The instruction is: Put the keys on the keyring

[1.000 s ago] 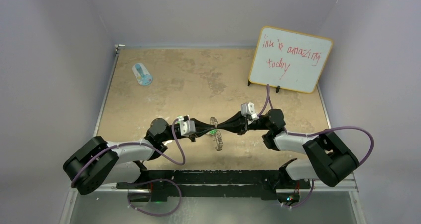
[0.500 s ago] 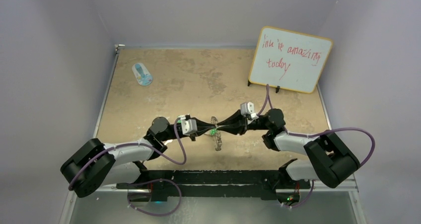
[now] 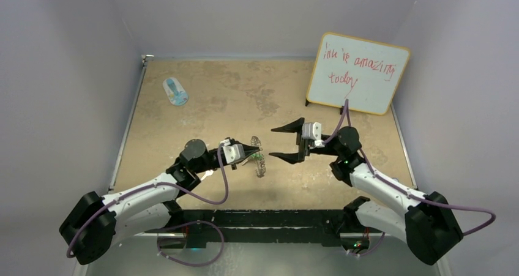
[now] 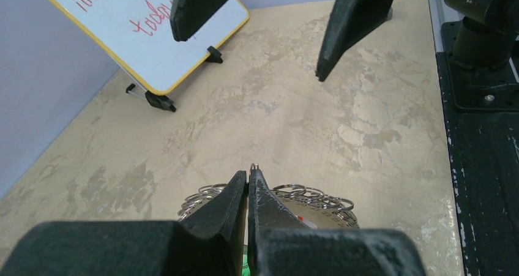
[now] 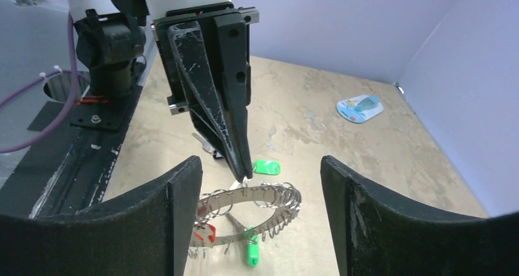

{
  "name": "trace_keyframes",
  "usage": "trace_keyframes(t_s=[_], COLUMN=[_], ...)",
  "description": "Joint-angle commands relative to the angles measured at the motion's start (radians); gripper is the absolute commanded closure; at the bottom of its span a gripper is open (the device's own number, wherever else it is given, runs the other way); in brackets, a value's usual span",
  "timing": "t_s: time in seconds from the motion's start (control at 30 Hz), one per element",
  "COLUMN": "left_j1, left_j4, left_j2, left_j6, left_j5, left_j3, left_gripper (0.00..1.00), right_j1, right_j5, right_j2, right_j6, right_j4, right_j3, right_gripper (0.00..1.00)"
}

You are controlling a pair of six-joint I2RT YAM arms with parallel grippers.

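The left hand point(image 5: 244, 173) is pinched shut on a wire loop at the rim of the keyring point(image 3: 259, 164), holding it tilted over the bench point(image 3: 202, 114) with green- and red-tagged keys point(image 5: 250, 251) hanging from it. Facing it just beyond, the right hand point(image 3: 273, 142) has its fingers spread wide apart and holds nothing. A whiteboard point(image 3: 358, 73) leans at the far right.

**Materials and surface finishes**

Keyring point(image 5: 227, 194): bright polished metal, rim of thin wire loops. Keys point(image 5: 251, 251): silver metal with glossy green and red plastic tags. Tabletop point(image 3: 245, 92): matt, mottled tan. Left pincer point(image 4: 250, 169): matt black plastic, scuffed pale.
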Motion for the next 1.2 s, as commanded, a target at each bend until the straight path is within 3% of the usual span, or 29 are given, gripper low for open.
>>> trace_keyframes(t_s=[0.0,0.23,0.87,1.07,1.17], left_j1=[-0.005,-0.004,-0.004,-0.004,-0.004], left_j4=[-0.029,0.036,0.092,0.099,0.100], left_j2=[-0.001,0.059,0.088,0.087,0.084], left_j6=[0.035,0.014,-0.009,-0.012,-0.013], left_j5=[0.005,0.028,0.047,0.057,0.061], left_j3=[0.044,0.027,0.014,0.012,0.013], left_gripper=[1.00,1.00,1.00,1.00,1.00], right_j1=[0.004,0.004,0.034,0.044,0.047], right_j5=[0.027,-0.026,-0.046,-0.059,-0.067], right_j2=[0.016,0.127,0.266,0.290,0.301], right_j6=[-0.124,-0.131,-0.145,-0.138,-0.140], right_j4=[-0.156,-0.130,-0.071,-0.061,-0.071], right_j3=[0.054,0.040,0.049,0.069,0.081], right_gripper=[0.30,0.61,0.69,0.81,1.00])
